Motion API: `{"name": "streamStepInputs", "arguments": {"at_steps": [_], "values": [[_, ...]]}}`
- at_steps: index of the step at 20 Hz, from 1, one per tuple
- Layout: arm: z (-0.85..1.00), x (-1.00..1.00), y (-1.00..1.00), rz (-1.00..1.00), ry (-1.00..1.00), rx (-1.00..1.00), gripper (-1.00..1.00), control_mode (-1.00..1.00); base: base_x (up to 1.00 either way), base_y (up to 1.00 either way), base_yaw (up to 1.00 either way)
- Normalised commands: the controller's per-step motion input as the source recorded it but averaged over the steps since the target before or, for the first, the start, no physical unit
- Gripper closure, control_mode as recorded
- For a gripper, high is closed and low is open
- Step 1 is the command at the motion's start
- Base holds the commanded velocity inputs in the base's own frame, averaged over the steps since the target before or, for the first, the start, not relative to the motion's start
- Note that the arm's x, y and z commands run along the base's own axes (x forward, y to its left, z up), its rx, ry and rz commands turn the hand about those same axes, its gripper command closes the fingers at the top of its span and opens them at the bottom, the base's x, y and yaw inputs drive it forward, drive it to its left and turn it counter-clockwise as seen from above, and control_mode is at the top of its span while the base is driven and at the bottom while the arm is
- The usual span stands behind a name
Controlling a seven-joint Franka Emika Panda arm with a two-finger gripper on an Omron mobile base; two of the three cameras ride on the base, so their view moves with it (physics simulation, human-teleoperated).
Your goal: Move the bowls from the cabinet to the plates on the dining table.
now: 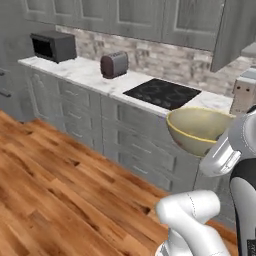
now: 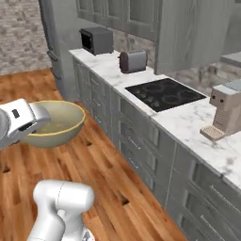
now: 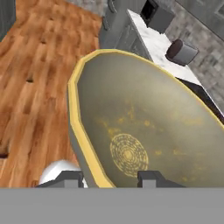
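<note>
So the gripper [image 3: 109,177] has the pale yellow-olive bowl [image 1: 197,129] by its rim, jaws clamped on the bowl's wall with one finger inside and one outside. You can see that best from the hand camera, where the two dark fingertips [image 3: 151,177] sit either side of the yellow edge and the bowl's inside, with its little ring pattern at the bottom, takes up most of the shot.

From the base cameras the bowl is up in the air, roughly upright, hanging out over the wooden floor [image 1: 55,190] in front of the grey drawers [image 1: 130,135]. It isn't touching anything but the gripper.

Behind it runs the marble counter [image 2: 188,122] with the black hob [image 2: 164,94] set into it. Further along the counter there's a dark toaster [image 1: 114,65] and then a black microwave [image 1: 54,46] near the far end. A beige boxy machine [image 2: 225,113], maybe a coffee maker, stands on the counter on the other side of the hob. Grey wall cabinets [image 1: 145,20] hang above a stone backsplash.
</note>
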Motion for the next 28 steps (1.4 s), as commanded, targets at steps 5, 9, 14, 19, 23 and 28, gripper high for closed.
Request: {"name": "streamStepInputs", "arguments": {"at_steps": [5,9,14,19,23,28], "values": [[0.0,0.0,0.0,0.0,0.0,0.0,1.0,1.0,-0.02,0.12,0.65],[0.0,0.0,0.0,0.0,0.0,0.0,1.0,1.0,0.0,0.18,0.69],[0.0,0.0,0.0,0.0,0.0,0.0,1.0,1.0,0.0,0.15,0.7],[0.0,0.0,0.0,0.0,0.0,0.0,1.0,1.0,0.0,0.1,0.7],[0.0,0.0,0.0,0.0,0.0,0.0,1.0,1.0,0.0,0.04,0.7],[0.0,0.0,0.0,0.0,0.0,0.0,1.0,1.0,0.0,0.0,0.71]]}}
